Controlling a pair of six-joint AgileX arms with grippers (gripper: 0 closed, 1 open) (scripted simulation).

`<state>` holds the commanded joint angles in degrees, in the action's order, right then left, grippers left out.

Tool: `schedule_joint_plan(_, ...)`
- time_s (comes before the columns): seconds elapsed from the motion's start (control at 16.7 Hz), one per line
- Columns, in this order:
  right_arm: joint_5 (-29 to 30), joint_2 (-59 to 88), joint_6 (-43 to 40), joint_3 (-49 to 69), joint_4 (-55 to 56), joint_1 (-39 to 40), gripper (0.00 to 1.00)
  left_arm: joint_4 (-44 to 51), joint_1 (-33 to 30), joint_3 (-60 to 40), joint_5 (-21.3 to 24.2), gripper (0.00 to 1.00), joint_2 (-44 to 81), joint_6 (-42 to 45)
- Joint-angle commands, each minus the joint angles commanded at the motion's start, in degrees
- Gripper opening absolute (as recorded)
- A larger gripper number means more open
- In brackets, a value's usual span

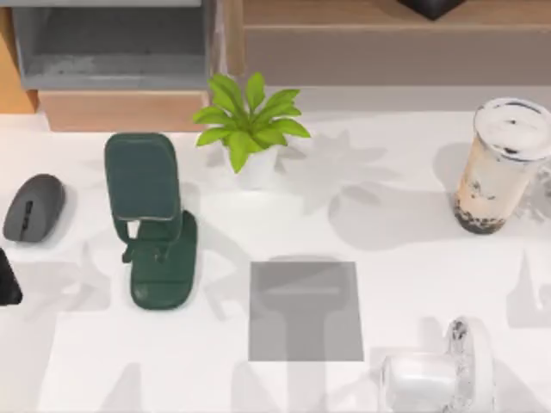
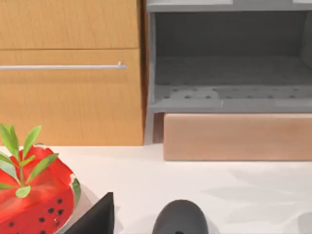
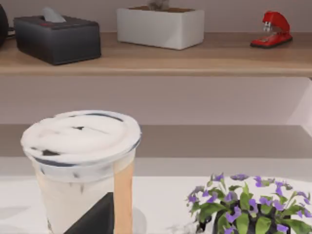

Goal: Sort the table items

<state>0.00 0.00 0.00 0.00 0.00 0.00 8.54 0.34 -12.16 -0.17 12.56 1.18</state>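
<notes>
A dark grey oval mouse (image 1: pixel 34 208) lies on the white table (image 1: pixel 413 258) at the far left. In the left wrist view the mouse (image 2: pixel 180 220) sits just ahead of one dark finger (image 2: pixel 95 220) of my left gripper. A black part of the left gripper (image 1: pixel 5 280) shows at the table's left edge, just in front of the mouse. A clear cup of beige milk tea with black pearls (image 1: pixel 501 168) stands upright at the far right. In the right wrist view the cup (image 3: pixel 80 170) is close behind a dark finger (image 3: pixel 95 219) of my right gripper.
A dark green phone stand (image 1: pixel 151 219) stands right of the mouse, a green potted plant (image 1: pixel 250 125) behind the middle, a grey square pad (image 1: pixel 306 310) at front centre. A clear glass object (image 1: pixel 435 372) lies front right. A purple-flowered plant (image 3: pixel 243 207) and a red watermelon-like ornament (image 2: pixel 36 197) are nearby.
</notes>
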Motion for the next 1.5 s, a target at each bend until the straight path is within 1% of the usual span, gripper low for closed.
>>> schedule_joint_plan(0.18, 0.00, 0.00, 0.00, 0.00, 0.00, 0.00, 1.00, 8.26, 0.08, -12.37, 0.12, 1.00, 14.37, 1.13)
schedule_joint_plan(0.66, 0.00, 0.00, 0.00, 0.00, 0.00, 0.00, 1.00, 35.38, 0.54, -50.53, 0.68, 1.00, 64.94, 4.34)
schedule_joint_plan(0.9, 0.00, 0.00, 0.00, 0.00, 0.00, 0.00, 1.00, 47.47, 0.84, -67.40, 0.83, 1.00, 85.61, 5.88)
schedule_joint_plan(1.2, 0.00, 0.00, 0.00, 0.00, 0.00, 0.00, 1.00, 57.65, 1.04, -83.55, 0.67, 1.00, 103.98, 7.43)
schedule_joint_plan(1.38, 0.00, 0.00, 0.00, 0.00, 0.00, 0.00, 1.00, 60.44, 1.08, -88.57, 0.51, 1.00, 109.19, 7.90)
schedule_joint_plan(1.5, 0.00, 0.00, 0.00, 0.00, 0.00, 0.00, 1.00, 60.79, 1.08, -89.20, 0.48, 1.00, 109.75, 7.97)
